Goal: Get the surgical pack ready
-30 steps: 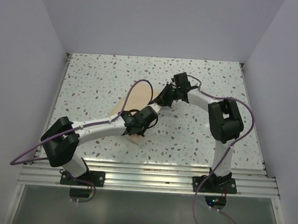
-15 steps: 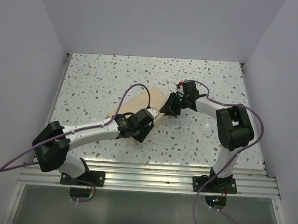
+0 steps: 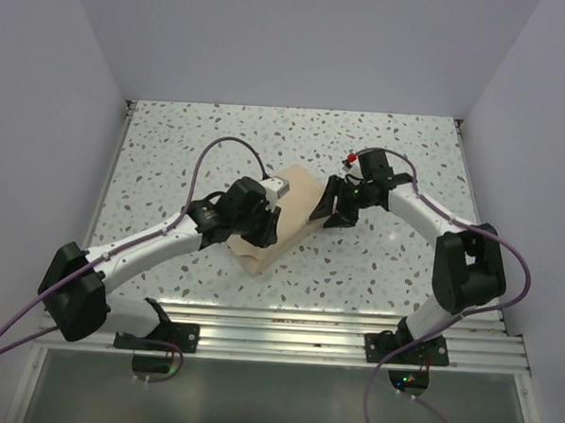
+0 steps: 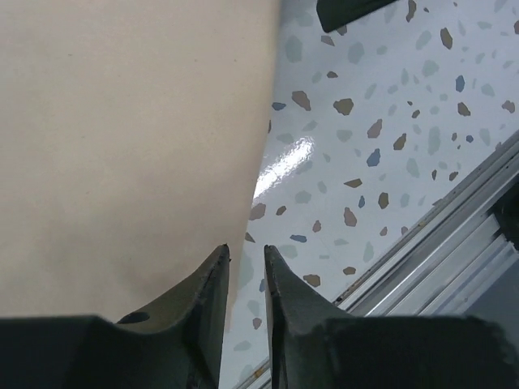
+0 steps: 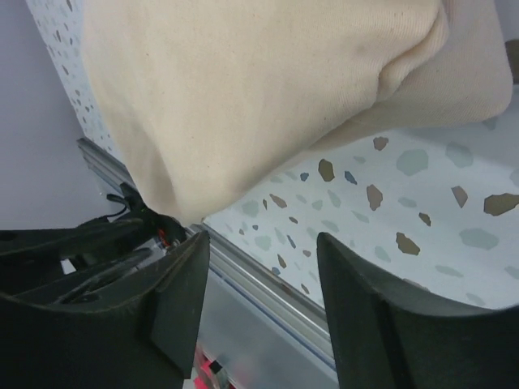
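The surgical pack shows only as a folded tan cloth bundle [image 3: 299, 188] lying on the speckled table. No tray, instruments, gauze or packets show. My left gripper [image 3: 262, 237] hangs over the bundle's near edge. In the left wrist view its jaws [image 4: 246, 251] stand a narrow gap apart with nothing between them, and the cloth [image 4: 122, 146] fills the upper left. My right gripper [image 3: 332, 207] sits just right of the bundle, apart from it. In the right wrist view it [image 5: 259, 237] is wide open and empty, with the bundle's rounded fold [image 5: 243, 81] ahead of it.
An aluminium rail [image 3: 276, 330] runs along the table's near edge and also shows in the left wrist view [image 4: 454, 235] and the right wrist view [image 5: 268, 284]. White walls close in the left, back and right sides. Purple cables loop over both arms.
The right gripper has drawn back to the right, off the bundle. The left arm has swung its elbow out left and its wrist up over the bundle. More of the cloth shows.
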Robot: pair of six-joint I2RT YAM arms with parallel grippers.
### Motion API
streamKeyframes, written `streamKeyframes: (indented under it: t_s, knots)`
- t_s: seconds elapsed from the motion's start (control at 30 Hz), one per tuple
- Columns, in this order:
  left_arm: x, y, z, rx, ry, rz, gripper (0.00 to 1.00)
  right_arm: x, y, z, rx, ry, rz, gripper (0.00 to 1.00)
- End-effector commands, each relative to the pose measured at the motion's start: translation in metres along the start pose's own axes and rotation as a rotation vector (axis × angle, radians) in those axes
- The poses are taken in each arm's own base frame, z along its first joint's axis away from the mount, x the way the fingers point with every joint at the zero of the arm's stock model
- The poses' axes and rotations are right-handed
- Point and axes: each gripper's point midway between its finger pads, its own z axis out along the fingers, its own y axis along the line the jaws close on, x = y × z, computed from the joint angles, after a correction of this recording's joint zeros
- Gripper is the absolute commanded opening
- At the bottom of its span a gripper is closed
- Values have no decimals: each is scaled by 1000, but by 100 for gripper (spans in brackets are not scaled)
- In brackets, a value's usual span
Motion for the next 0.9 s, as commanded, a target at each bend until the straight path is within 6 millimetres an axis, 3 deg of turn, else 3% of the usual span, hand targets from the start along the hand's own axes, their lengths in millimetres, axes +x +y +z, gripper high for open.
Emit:
streamKeyframes:
  t_s: [0.0,0.07,0.13,0.2,0.3,0.47,0.6,0.73,0.87]
  knots:
    - [-14,-29,21,147,-4,-11,26,-20,21,-19,-64,-45,-34,52]
    - [-9,-31,30,165,24,-18,22,-40,39,-16,-150,-65,-37,46]
    - [-1,-30,40,168,50,-31,18,-58,49,-11,-190,-89,-57,32]
    - [12,-25,47,157,78,-45,16,-67,44,5,-202,-67,-46,19]
    - [33,-17,55,137,135,-68,15,-75,31,23,-194,-64,-19,11]
    - [63,1,65,83,210,-117,13,-48,-5,38,-140,-24,16,7]
    - [82,21,78,29,269,-167,11,-38,-21,43,-123,-27,17,6]
    - [82,43,90,-22,292,-194,10,-46,-33,48,-82,-48,27,6]
    - [65,67,96,-56,271,-216,9,-56,-43,52,-43,-61,28,6]
